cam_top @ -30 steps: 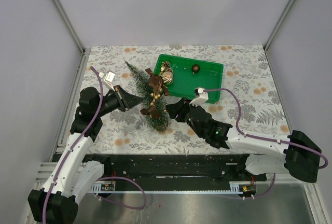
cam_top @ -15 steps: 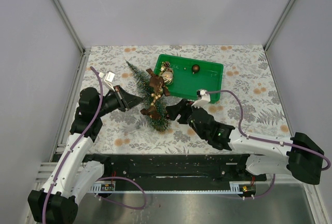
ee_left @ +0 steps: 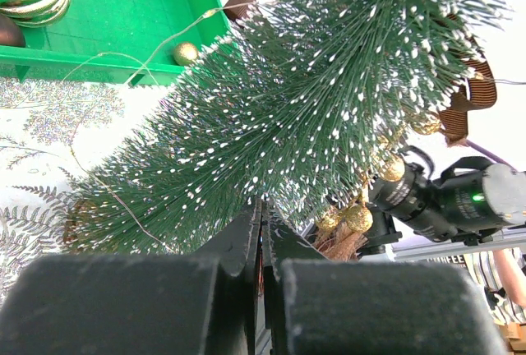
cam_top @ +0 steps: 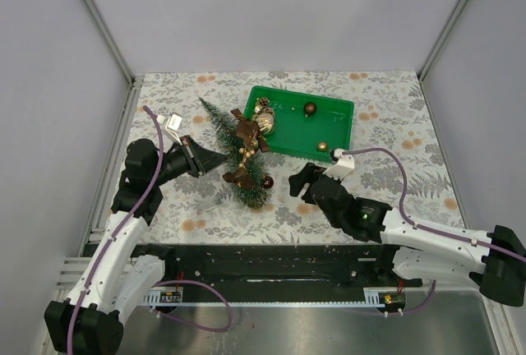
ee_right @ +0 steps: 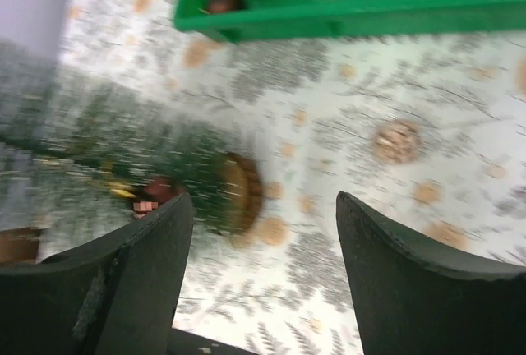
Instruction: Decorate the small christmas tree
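Note:
The small christmas tree [cam_top: 234, 154] lies tilted on the patterned table, tip toward the back and wooden disc base [ee_right: 242, 193] toward the front. It carries a brown ribbon [cam_top: 244, 135], gold beads [ee_left: 390, 168] and a dark red bauble [cam_top: 267, 182] near its base. My left gripper [cam_top: 217, 158] is shut, its tips buried in the bristles at the tree's left side [ee_left: 263, 207]. My right gripper [cam_top: 300, 181] stands open and holds nothing, a short way right of the base [ee_right: 263, 200]; the right wrist view is blurred.
The green tray [cam_top: 337, 117] sits behind the right gripper. It holds a gold striped bauble [cam_top: 265, 122], a dark red bauble [cam_top: 310, 108] and a small gold ball [cam_top: 322, 147]. Metal frame posts and grey walls bound the table.
The right gripper has opened wider and drawn back to the right, away from the tree's base. The dark red bauble stays on the tree. The left arm has not moved.

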Controlling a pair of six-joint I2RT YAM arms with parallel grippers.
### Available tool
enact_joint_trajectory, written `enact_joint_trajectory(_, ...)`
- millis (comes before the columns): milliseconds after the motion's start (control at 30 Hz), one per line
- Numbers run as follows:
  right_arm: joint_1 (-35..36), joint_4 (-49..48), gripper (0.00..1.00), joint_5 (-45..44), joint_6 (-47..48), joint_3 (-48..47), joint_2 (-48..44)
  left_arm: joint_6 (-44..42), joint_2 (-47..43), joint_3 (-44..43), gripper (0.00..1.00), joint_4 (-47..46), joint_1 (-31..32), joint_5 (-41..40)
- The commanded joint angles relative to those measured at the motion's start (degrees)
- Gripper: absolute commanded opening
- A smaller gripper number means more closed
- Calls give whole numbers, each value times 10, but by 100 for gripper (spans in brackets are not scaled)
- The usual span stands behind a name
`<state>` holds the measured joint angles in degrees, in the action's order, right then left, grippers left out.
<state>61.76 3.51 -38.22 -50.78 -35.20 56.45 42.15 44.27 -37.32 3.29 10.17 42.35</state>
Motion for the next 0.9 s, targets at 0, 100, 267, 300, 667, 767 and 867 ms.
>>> enact_joint_trajectory(0,-28,176,78,-43,-65,-14,12,6,-9,0,0,-10,-2,16)
enact_joint_trajectory(100,-82,181,78,17,-68,-4,43,7,-8,0,0,-11,-2,16)
enact_joint_trajectory(267,-144,144,78,88,-20,-39,128,9,-11,0,0,-11,-2,17)
enact_joint_trajectory(300,-148,145,78,92,-14,-52,153,9,-12,0,0,-11,-2,18)
enact_joint_trajectory(667,-184,113,77,130,5,-119,295,4,-8,-4,0,-7,-2,18)
enact_joint_trajectory(767,-188,106,75,133,3,-118,302,4,-6,-2,0,-7,-2,17)
enact_joint_trajectory(867,-190,100,72,135,1,-116,307,3,-6,-1,0,-7,-2,16)
